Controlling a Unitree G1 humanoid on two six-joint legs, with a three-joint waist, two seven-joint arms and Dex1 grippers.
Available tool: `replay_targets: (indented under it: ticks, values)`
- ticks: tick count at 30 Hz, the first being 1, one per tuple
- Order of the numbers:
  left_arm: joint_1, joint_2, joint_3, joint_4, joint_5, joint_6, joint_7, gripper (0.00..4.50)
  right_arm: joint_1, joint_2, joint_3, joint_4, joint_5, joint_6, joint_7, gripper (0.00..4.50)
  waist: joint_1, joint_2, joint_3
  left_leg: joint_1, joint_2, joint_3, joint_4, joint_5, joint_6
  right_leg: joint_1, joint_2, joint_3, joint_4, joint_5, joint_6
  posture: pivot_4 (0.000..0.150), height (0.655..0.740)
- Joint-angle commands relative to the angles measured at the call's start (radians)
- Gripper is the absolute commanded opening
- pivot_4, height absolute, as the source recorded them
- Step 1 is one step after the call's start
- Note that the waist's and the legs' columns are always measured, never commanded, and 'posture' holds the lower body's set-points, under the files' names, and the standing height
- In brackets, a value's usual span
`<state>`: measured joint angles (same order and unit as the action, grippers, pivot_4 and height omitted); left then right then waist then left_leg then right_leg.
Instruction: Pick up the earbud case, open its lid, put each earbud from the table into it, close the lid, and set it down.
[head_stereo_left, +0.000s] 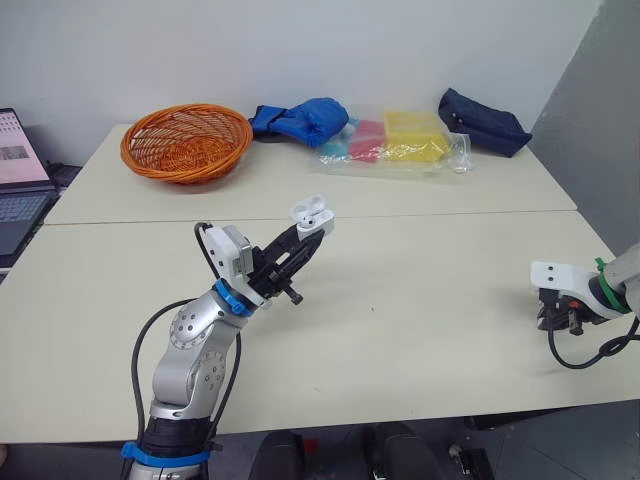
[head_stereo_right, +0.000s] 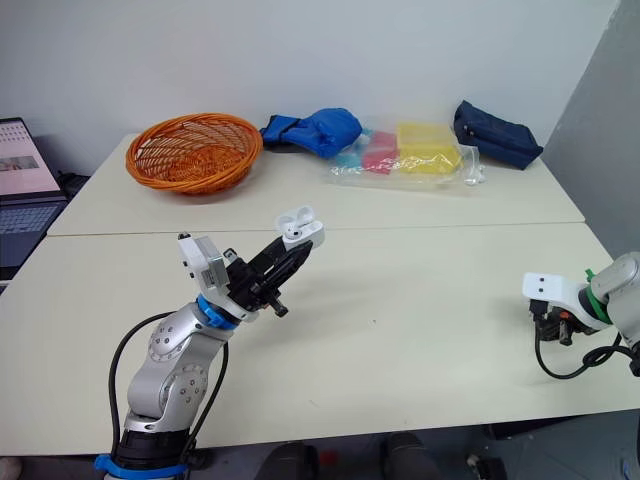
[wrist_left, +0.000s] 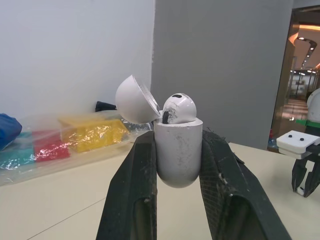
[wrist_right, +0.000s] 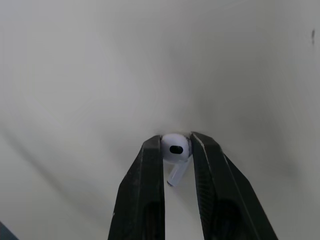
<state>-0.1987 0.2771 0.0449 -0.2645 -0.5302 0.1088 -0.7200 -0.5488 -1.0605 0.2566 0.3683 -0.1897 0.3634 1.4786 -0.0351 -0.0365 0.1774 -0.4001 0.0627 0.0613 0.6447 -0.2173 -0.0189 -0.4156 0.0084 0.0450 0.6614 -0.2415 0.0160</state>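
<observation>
Your right fingers (wrist_right: 150, 175) are clenched on the loose earbud (wrist_right: 175, 148) down at the tabletop (head_stereo_left: 420, 290), stem trailing back between them. The earbud case (wrist_left: 177, 150) waits well to their left, raised, gripped upright in your left fingers (wrist_left: 137, 185), lid (wrist_left: 132, 100) open, mouth facing up.

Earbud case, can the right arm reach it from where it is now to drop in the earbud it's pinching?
Probably yes. The left gripper holds the case up with its lid open, and just bare table lies between it and the right gripper with its earbud.
</observation>
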Motion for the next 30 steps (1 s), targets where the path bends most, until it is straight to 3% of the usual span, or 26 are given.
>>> replay_targets:
  ticks: [1,4,6,11,14,30]
  values:
    - [-0.033,-0.006,-0.001,0.002,-0.008,-0.022,-0.013,0.76,-0.101,0.08,-0.138,-0.207,0.199,0.143,0.006,0.41,-0.008,0.001,0.0,0.0,0.0,-0.001,0.0,0.0,0.0,-0.001,0.0,0.001,0.001,0.002,0.003,0.15,0.74]
    - [-0.052,-0.016,-0.002,0.032,-0.003,-0.037,-0.022,0.76,-0.194,0.231,-0.288,-0.368,0.374,0.294,-0.127,0.41,-0.019,0.003,0.002,-0.001,0.0,-0.002,0.0,0.0,0.0,-0.004,0.002,0.004,0.004,0.004,0.005,0.15,0.74]
    - [-0.073,-0.027,-0.004,0.058,0.0,-0.05,-0.027,0.76,-0.265,0.373,-0.411,-0.489,0.463,0.533,-0.313,0.41,-0.017,0.003,0.002,-0.001,0.001,-0.003,0.0,0.0,0.0,-0.004,0.004,0.001,0.005,0.004,0.005,0.15,0.74]
    - [-0.134,-0.045,-0.001,0.117,-0.004,-0.05,-0.029,0.76,-0.248,0.667,-0.541,-0.823,0.637,0.683,-0.613,0.41,0.008,0.002,0.0,-0.005,0.003,-0.004,-0.003,0.0,0.0,-0.005,0.004,-0.002,0.003,0.001,0.001,0.15,0.74]
    - [-0.176,-0.046,-0.005,0.139,-0.01,-0.046,-0.044,0.76,-0.206,0.806,-0.502,-0.91,0.653,0.647,-0.76,0.41,0.011,0.002,0.0,-0.015,0.002,-0.004,-0.001,0.0,0.0,-0.012,0.002,-0.003,0.002,0.002,0.002,0.15,0.74]
    - [-0.199,-0.057,-0.011,0.153,-0.007,-0.045,-0.067,0.76,-0.187,0.868,-0.358,-0.815,0.685,0.452,-0.924,0.41,0.004,0.002,0.0,-0.016,0.002,-0.004,0.0,0.0,0.0,-0.014,0.003,-0.003,0.003,0.002,0.004,0.15,0.74]
